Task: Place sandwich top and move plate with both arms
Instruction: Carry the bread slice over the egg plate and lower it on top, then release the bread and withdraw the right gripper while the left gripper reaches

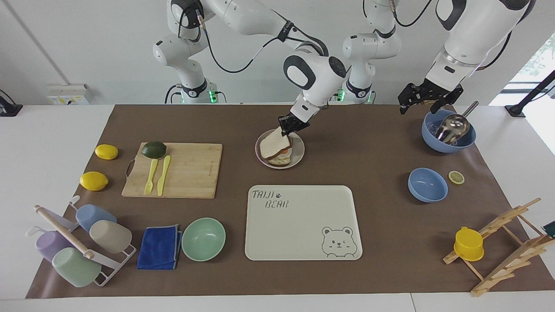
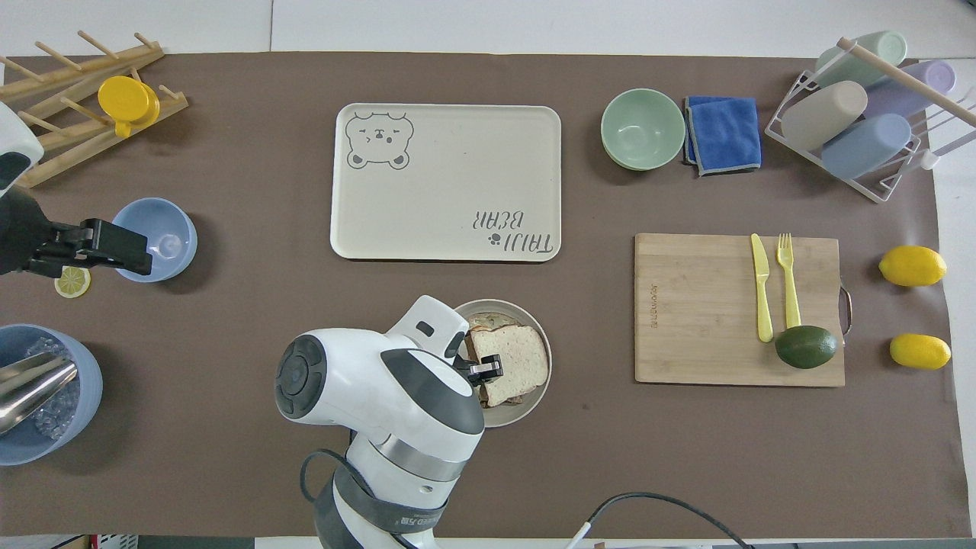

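**Bread slice held tilted over the plate**

My right tool (image 1: 291, 125) is clamped on the sandwich top (image 1: 275, 144), pinching it by one crust edge. The slice hangs tilted over the plate (image 1: 300, 155), its lower edge down at the egg toast (image 1: 279, 160) that lies on the plate; I cannot tell whether bread and toast are touching. In the overhead view the sandwich top (image 2: 509, 362) covers most of the toast, and my right tool (image 2: 483, 371) grips the slice at its nine o'clock edge.

The plate (image 2: 537, 396) sits on the brown mat near the middle of the desk. In the overhead view the bear tray (image 2: 446, 183) lies at twelve o'clock from it, farther from me, and the cutting board (image 2: 705, 305) lies at about three o'clock, toward my right arm's end of the desk. A yellow knife (image 2: 760, 286), a yellow fork (image 2: 788, 278) and an avocado (image 2: 806, 347) rest on the board.

My left tool (image 1: 427, 97) waits with its fingers apart and nothing between them, up in the air at my left arm's end of the desk, just beside the blue bowl (image 1: 448, 143) that holds ice and a metal scoop (image 1: 453, 126). In the overhead view my left tool (image 2: 114, 248) overlaps the smaller blue bowl (image 2: 164, 229), with a lemon slice (image 2: 72, 282) at about seven o'clock from that bowl.
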Controlling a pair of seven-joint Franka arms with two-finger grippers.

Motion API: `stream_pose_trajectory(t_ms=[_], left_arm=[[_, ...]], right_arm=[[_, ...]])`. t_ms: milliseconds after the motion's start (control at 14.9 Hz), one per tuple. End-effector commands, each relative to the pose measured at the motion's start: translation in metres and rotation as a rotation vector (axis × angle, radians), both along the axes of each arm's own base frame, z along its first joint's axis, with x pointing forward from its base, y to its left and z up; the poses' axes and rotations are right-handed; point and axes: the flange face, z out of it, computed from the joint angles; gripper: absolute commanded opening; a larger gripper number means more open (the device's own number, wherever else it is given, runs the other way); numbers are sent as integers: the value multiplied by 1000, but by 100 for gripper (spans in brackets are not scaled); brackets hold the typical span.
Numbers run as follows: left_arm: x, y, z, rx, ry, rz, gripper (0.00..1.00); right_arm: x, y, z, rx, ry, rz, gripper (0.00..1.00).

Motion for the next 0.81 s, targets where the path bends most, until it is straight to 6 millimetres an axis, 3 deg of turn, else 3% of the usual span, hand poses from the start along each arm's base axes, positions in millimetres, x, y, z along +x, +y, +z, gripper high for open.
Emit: stream_pose_trajectory(t_ms=[0, 67, 135, 202, 269, 336, 538, 740], left_arm=[[-5, 3, 1, 4, 9, -6, 100], [-5, 3, 1, 4, 9, -6, 100], [-5, 3, 1, 4, 7, -6, 100], [-5, 3, 1, 4, 7, -6, 100], [-5, 2, 1, 4, 9, -5, 100], [-7, 2, -2, 6, 13, -5, 100], [-15, 1, -7, 10, 24, -3, 100], [-16, -3, -13, 10, 27, -11, 100]], right_arm=[[7, -4, -8, 51, -14, -20, 0], [6, -1, -9, 69, -21, -19, 0], [8, -2, -6, 71, -21, -27, 43], [8, 1, 2, 93, -12, -41, 72], [10, 3, 12, 116, -12, -53, 81], [21, -7, 28, 136, -31, -72, 100], [54, -54, 93, 253, -45, -187, 100], [92, -137, 155, 319, -52, -208, 100]])
